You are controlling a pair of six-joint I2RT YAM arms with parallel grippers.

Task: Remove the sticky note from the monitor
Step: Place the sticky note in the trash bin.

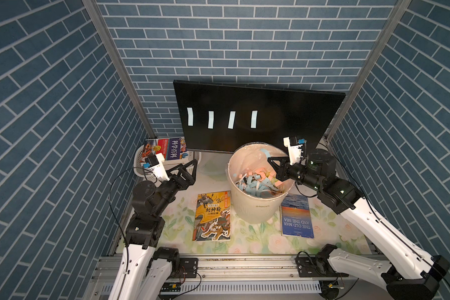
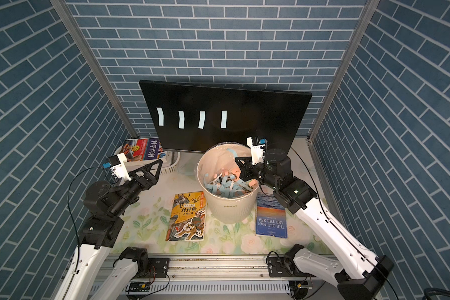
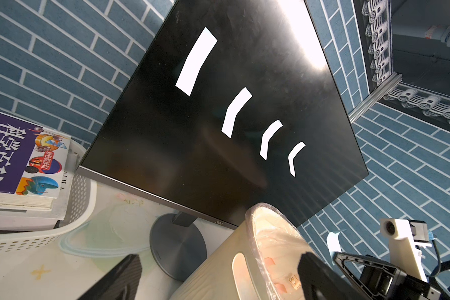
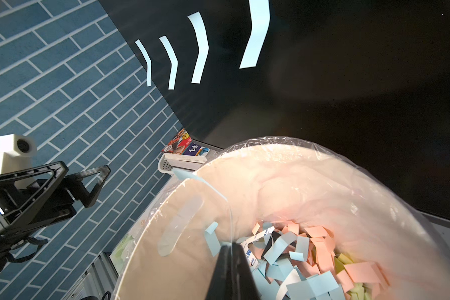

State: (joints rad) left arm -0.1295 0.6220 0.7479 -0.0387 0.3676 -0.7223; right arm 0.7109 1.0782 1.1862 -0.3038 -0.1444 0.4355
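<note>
drop step: right gripper point(image 4: 229, 246) pinches a blue sticky note point(image 4: 190, 176) over the white bin point(image 1: 255, 207). next: let go, then reach for the four notes point(image 1: 254, 119) on the monitor point(image 1: 291, 117). left gripper point(image 1: 192, 168) spread, idle.

High top views, low close wrist views, all toward the monitor point(image 1: 283, 117)

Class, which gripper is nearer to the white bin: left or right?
Right. The right gripper hangs over the white bin, pinching a blue sticky note; the left gripper is open, off to its side.
</note>
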